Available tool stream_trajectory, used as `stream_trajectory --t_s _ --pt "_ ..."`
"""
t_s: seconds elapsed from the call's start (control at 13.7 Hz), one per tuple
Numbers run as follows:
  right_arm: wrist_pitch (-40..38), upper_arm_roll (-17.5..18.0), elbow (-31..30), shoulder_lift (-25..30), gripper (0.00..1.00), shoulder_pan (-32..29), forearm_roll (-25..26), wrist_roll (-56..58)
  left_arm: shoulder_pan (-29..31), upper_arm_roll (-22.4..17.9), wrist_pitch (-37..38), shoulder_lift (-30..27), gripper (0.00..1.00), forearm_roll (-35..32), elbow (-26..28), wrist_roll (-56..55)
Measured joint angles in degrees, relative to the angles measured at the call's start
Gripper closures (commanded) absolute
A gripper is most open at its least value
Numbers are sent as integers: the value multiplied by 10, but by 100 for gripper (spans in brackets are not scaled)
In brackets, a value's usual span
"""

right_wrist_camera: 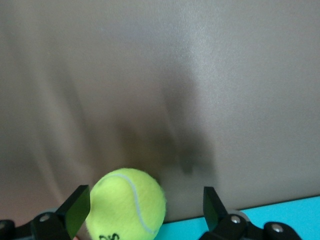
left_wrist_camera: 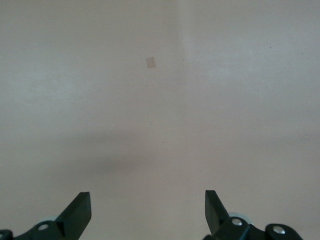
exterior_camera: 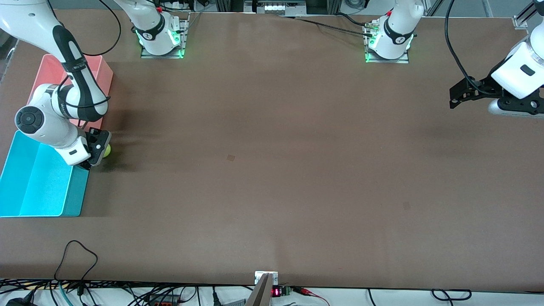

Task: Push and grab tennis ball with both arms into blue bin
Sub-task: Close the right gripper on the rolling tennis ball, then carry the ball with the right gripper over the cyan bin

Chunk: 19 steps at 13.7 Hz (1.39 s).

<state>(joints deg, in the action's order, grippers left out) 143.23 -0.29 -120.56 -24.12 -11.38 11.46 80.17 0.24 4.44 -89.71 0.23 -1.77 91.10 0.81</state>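
Resting on the brown worktop [exterior_camera: 272, 170] at the right arm's end, the tennis ball [right_wrist_camera: 127, 205] sits just beside the blue bin [exterior_camera: 38, 187], near the corner closest to the pink bin [exterior_camera: 100, 70]. The right hand [right_wrist_camera: 142, 212] is low over the ball, fingers spread apart with the ball between them, nearer one finger. The left hand [left_wrist_camera: 147, 212] waits above bare worktop at the left arm's end, fingers apart and holding nothing.

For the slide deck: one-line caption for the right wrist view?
Open right gripper straddling the tennis ball on the table, beside the blue bin.
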Motion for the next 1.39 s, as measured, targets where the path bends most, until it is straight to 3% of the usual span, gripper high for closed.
stream_trajectory --t_s 0.73,0.8,0.95,1.1,1.17,1.24,1.39 --pt "21 0 -1 -29 0 -23 0 12 0 1 0 0 0 0 0 0" --pt "25 0 -1 -32 7 -24 0 12 0 1 0 0 0 0 0 0" --pt "27 0 -1 -34 55 -24 0 12 0 2 0 0 0 0 0 0" --pt "30 0 0 -34 86 -24 0 12 0 2 0 0 0 0 0 0" --pt "30 0 0 -33 96 -24 0 11 0 2 0 0 0 0 0 0" --pt "31 0 0 -33 100 -24 0 11 0 2 0 0 0 0 0 0" --pt "32 0 0 -33 100 -24 -1 7 0 2 0 0 0 0 0 0"
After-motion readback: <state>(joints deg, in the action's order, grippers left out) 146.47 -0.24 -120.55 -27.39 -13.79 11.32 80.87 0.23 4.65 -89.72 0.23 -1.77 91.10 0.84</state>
